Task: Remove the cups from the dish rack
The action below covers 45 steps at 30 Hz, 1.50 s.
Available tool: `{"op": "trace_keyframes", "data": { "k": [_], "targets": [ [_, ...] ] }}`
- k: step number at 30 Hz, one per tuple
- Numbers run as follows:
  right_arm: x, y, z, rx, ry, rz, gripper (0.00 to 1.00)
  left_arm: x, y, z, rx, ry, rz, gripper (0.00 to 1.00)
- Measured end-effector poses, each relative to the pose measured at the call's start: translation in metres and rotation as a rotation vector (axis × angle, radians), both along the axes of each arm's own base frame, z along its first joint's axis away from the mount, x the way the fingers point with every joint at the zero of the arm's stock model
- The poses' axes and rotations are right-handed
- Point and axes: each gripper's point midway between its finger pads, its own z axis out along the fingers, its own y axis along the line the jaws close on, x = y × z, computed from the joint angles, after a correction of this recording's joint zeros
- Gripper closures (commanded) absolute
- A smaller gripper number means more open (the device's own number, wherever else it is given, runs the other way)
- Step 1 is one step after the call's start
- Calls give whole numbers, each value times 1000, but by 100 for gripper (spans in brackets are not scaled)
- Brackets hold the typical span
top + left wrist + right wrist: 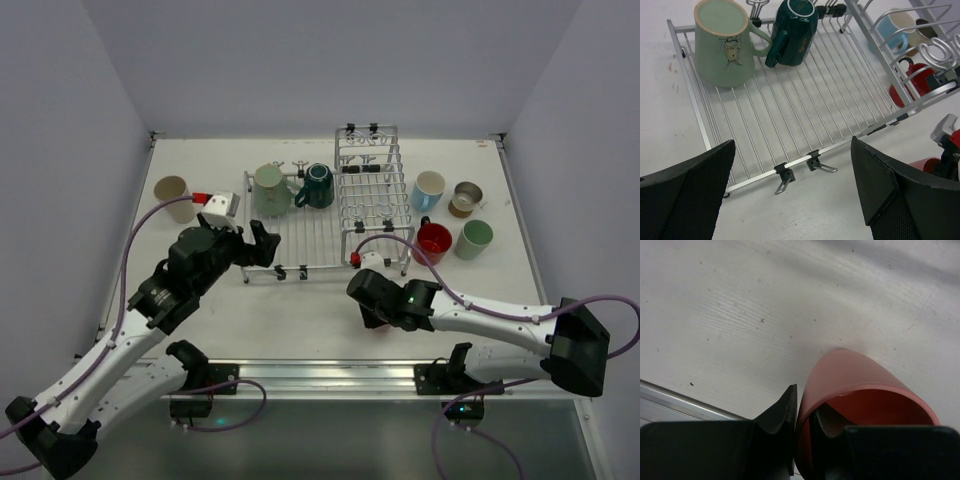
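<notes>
The silver wire dish rack (300,240) stands mid-table, its raised pronged section (370,185) on the right. A sage green mug (270,190) and a dark teal mug (318,187) sit at the back of the flat grid; both also show in the left wrist view, the green mug (722,42) and the teal mug (792,32). My left gripper (262,245) is open and empty above the rack's front rail (790,167). My right gripper (804,412) is shut on the rim of a pink cup (855,380), one finger inside, low over the table in front of the rack.
Right of the rack stand a light blue cup (429,190), a brown cup (466,198), a red mug (434,242) and a pale green cup (473,239). A tan cup (172,198) stands at the far left. White walls close in the table.
</notes>
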Motion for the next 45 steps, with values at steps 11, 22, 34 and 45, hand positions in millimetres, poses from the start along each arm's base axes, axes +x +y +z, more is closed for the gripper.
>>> {"op": "trace_keyframes", "data": {
  "k": [11,22,34,45],
  "targets": [
    [-1,5,7,39,-7,16,28,37,-9,-33,97,120,88,0],
    [0,2,74,244,-132,23,10,96,-19,-30,130,114,158,6],
    [-4,-13,137,514,-299,27,12,153,-84,9,168,-42,-119,5],
    [-9,-25,168,671,-402,39,13,202,-118,-52,237,89,-217,0]
  ]
}}
